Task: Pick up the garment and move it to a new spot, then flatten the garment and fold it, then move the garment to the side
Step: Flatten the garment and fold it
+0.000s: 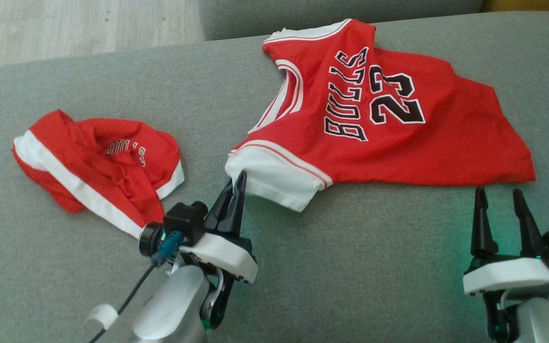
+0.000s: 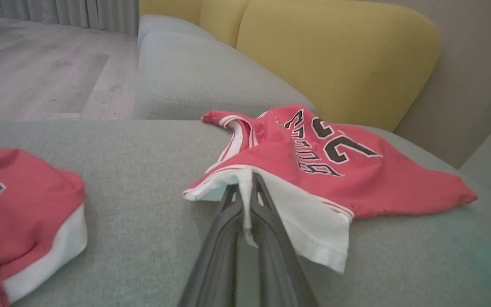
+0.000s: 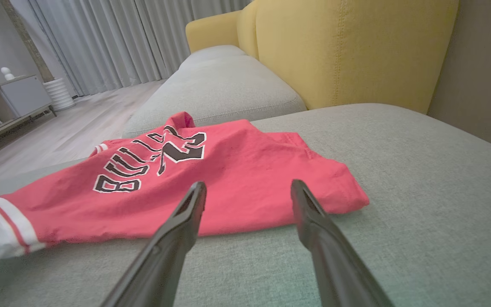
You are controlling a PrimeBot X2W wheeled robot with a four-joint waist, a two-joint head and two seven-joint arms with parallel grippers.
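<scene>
The garment (image 1: pixel 374 124) is a red jersey with black lettering and white sleeve trim, lying spread on the grey sofa seat (image 1: pixel 350 267). My left gripper (image 1: pixel 238 178) is shut on the white sleeve edge at the jersey's near left corner; in the left wrist view the white cloth of the garment (image 2: pixel 356 183) is pinched between the fingers of the left gripper (image 2: pixel 245 181). My right gripper (image 1: pixel 498 192) stands open just short of the jersey's near right hem. In the right wrist view the right gripper (image 3: pixel 249 184) has its tips at the edge of the garment (image 3: pixel 228 170), holding nothing.
A second red and white piece of clothing (image 1: pixel 98 162) lies crumpled on the seat to the left, close to my left wrist. Yellow backrests (image 3: pixel 348 51) rise beyond the seat. Another grey cushion (image 1: pixel 327 9) and wooden floor (image 1: pixel 65 28) lie farther off.
</scene>
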